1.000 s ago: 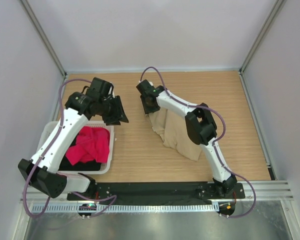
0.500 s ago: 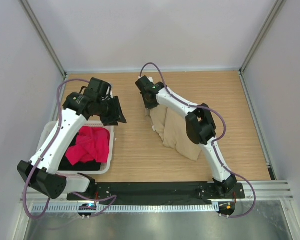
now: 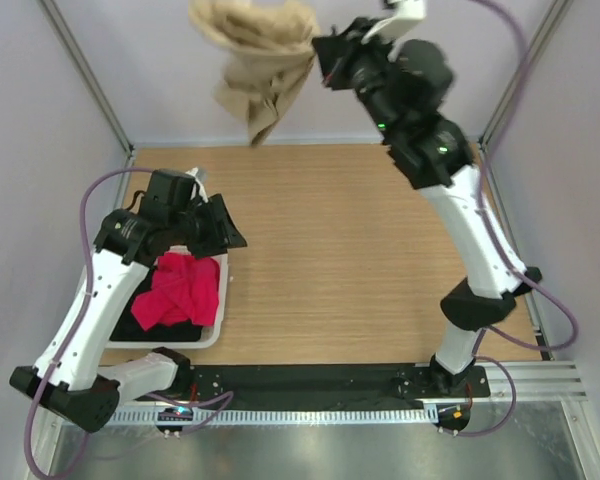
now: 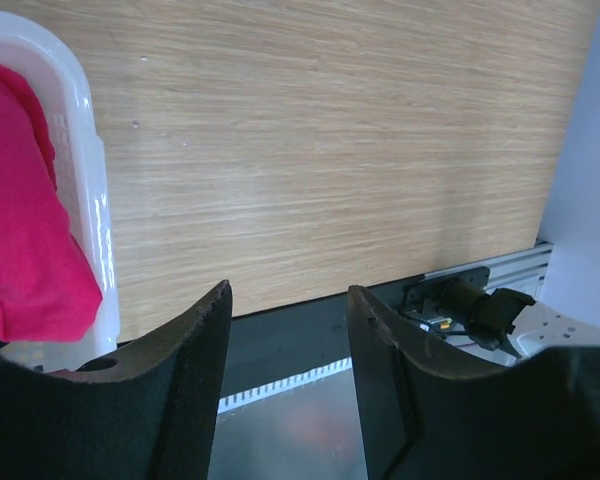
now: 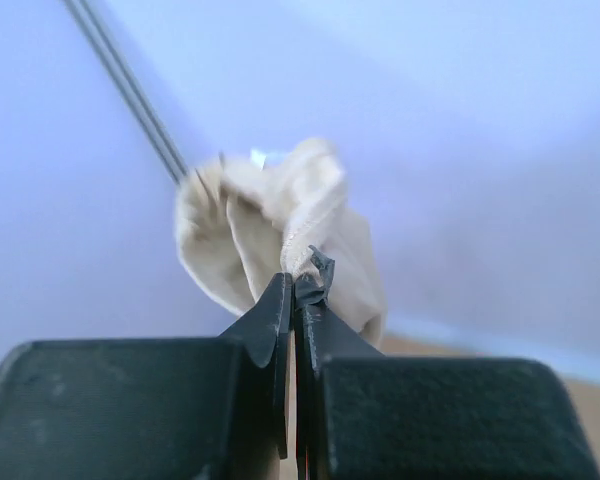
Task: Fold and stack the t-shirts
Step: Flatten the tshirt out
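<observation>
Right wrist view: pinched the right gripper [image 5: 295, 288] shut on a bunched edge of the tan t-shirt [image 5: 280, 230], hung high over the far edge of the table [image 3: 360, 260]. Held the left gripper [image 4: 288, 300] partly open, empty, beside the white basket [image 3: 216, 335] with the red-pink t-shirt [image 3: 180, 290]. Best lowered slowly, spread flat. Could not tell the gripped edge; cropped at the shirt's top overhead.

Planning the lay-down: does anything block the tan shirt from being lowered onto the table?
Nothing visible does. The right gripper holds the tan shirt in the air; the table below shows bare wood. The basket and left gripper sit off to the left.
</observation>
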`<state>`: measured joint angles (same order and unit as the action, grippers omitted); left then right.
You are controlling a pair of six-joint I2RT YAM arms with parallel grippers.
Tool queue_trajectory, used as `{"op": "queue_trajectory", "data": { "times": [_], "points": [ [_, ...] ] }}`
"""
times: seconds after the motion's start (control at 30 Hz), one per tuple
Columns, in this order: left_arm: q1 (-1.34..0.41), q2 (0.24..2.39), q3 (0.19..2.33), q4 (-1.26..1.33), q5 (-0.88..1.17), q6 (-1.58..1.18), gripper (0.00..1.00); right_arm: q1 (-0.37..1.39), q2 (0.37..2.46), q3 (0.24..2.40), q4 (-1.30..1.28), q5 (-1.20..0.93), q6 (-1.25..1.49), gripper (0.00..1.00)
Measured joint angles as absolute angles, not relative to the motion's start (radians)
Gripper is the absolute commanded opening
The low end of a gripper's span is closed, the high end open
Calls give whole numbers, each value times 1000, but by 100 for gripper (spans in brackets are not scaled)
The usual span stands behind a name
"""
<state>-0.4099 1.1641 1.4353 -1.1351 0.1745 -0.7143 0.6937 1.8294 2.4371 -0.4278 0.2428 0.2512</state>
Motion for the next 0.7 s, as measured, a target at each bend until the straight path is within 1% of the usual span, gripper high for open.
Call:
{"op": "queue_trajectory", "data": {
  "times": [0.1,0.17,0.2,0.33,0.43,0.47,0.57,0.67,0.7],
  "points": [
    [-410,1095,1412,-1126,171,-735,53,695,1723,2502,-366,224,251,1],
    [-410,1058,1403,-1118,164,-749,54,695,1653,2449,-338,224,258,1],
    [-410,1037,1397,-1114,157,-755,55,696,1606,2390,-333,237,263,1],
    [-410,970,1376,-1111,140,-775,55,696,1425,2084,-382,321,293,1],
    [-410,936,1355,-1113,133,-784,56,694,1313,1776,-447,354,344,1],
    [-410,924,1346,-1115,131,-787,56,694,1273,1634,-450,352,372,1],
    [-410,897,1320,-1120,131,-797,56,694,1203,1328,-555,333,445,1],
    [-410,883,1303,-1123,131,-804,57,694,1146,1133,-667,308,505,1],
    [-410,882,1298,-1124,132,-804,61,694,1118,1093,-705,301,524,1]
  ]
}}
